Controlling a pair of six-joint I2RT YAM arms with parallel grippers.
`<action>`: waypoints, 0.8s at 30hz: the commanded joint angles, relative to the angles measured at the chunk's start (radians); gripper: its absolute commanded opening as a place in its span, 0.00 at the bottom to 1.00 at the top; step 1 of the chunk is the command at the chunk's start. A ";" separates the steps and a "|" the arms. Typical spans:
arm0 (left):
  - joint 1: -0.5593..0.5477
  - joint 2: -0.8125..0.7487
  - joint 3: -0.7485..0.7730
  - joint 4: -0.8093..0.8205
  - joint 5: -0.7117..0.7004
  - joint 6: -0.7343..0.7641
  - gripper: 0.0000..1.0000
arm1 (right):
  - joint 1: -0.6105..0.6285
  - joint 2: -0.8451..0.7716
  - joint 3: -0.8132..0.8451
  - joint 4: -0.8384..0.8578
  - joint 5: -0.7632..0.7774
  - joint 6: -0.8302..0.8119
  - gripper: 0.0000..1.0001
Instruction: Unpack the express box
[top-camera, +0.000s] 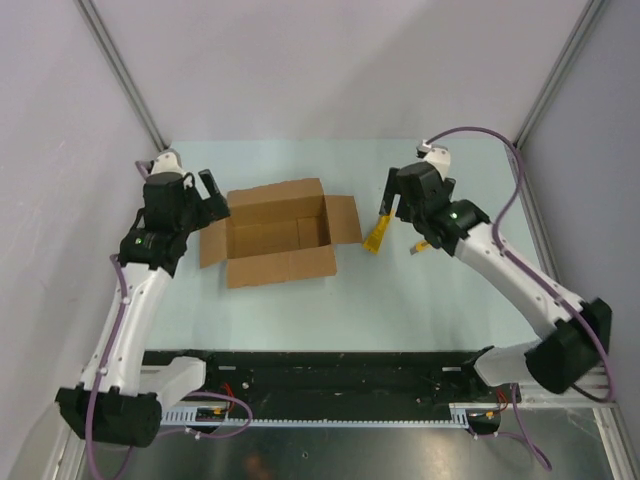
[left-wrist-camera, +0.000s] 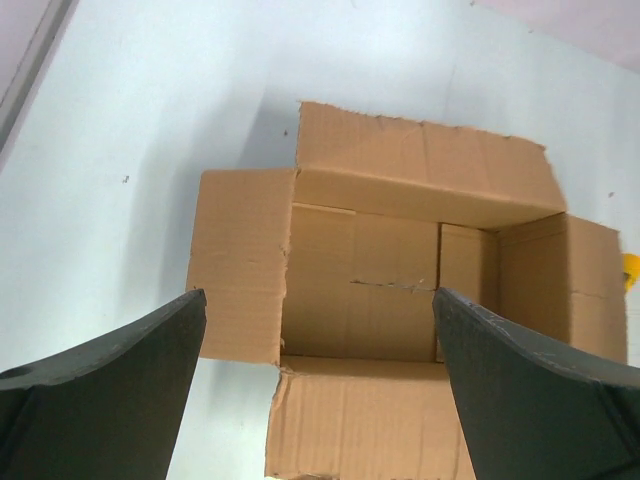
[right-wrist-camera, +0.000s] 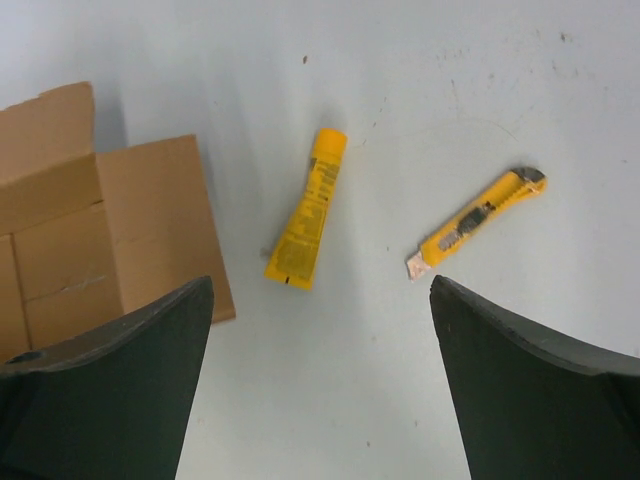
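The express box (top-camera: 278, 236) is a brown cardboard carton at the table's middle, its four flaps folded out and its inside bare. It fills the left wrist view (left-wrist-camera: 400, 300) and its right flap shows in the right wrist view (right-wrist-camera: 150, 220). My left gripper (top-camera: 215, 195) is open and empty just left of the box, above the left flap (left-wrist-camera: 240, 275). My right gripper (top-camera: 392, 205) is open and empty to the right of the box, above a yellow tube (right-wrist-camera: 306, 208) and a yellow-black utility knife (right-wrist-camera: 478, 220) lying on the table.
The tube (top-camera: 376, 236) lies just off the box's right flap. The knife (top-camera: 421, 247) lies under my right arm with its blade out. Grey walls and metal posts close in the pale table (top-camera: 300, 310). A black rail runs along the near edge.
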 joint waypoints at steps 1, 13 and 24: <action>0.008 -0.116 0.028 -0.051 0.029 -0.010 1.00 | 0.043 -0.161 -0.034 -0.105 0.181 0.076 0.94; 0.002 -0.428 -0.001 -0.120 -0.048 -0.004 1.00 | 0.135 -0.526 -0.056 -0.323 0.401 0.300 0.93; 0.002 -0.435 -0.032 -0.120 -0.031 -0.018 1.00 | 0.141 -0.653 -0.056 -0.346 0.412 0.279 0.93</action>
